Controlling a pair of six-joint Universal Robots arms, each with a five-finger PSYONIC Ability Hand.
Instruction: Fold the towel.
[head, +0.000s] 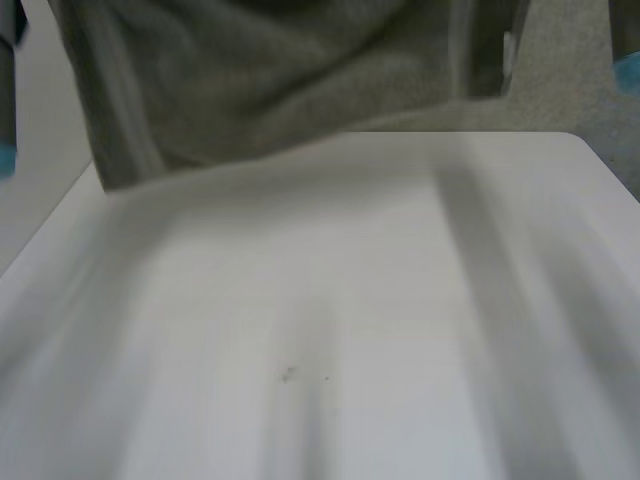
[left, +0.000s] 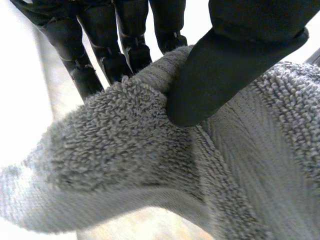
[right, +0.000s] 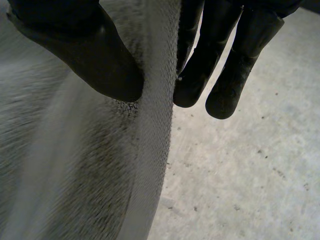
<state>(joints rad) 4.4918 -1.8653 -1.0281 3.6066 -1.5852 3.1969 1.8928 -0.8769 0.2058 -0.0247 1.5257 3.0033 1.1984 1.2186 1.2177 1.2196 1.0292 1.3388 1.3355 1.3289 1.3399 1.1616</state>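
**Towel held aloft by 2 hands, hung out ahead of the fold**

The grey towel (head: 270, 80) hangs in the air over the far end of the white worktop (head: 330, 320), with nothing of it laid flat yet. I cannot tell whether its lower edge brushes the surface.

It is gripped at 2 places along its upper part. The left hand (left: 255, 20) is clamped on it. Its thumb (left: 200, 95) presses the looped pile against the fingers (left: 117, 60) behind the cloth, beside the flat woven border band. The cloth bunches into a ridge under that thumb and falls away below the palm.

The right hand (right: 50, 15) pinches too. The hemmed edge runs between its thumb (right: 107, 70) on one face and its fingers (right: 192, 80) on the other, so only a narrow strip of cloth is caught.

The hold looks chosen so that the towel's own weight pulls it straight (a hanging cloth sheds its creases). That would keep the edges square for laying down and doubling over.

Past the right hand's fingertips lies speckled wall (right: 240, 165) rather than worktop. This leaves open whether the hand is out beyond the surface's edge. The next move probably calls for drawing both hands back over the worktop together, since the right hand's shallow pinch could slip.
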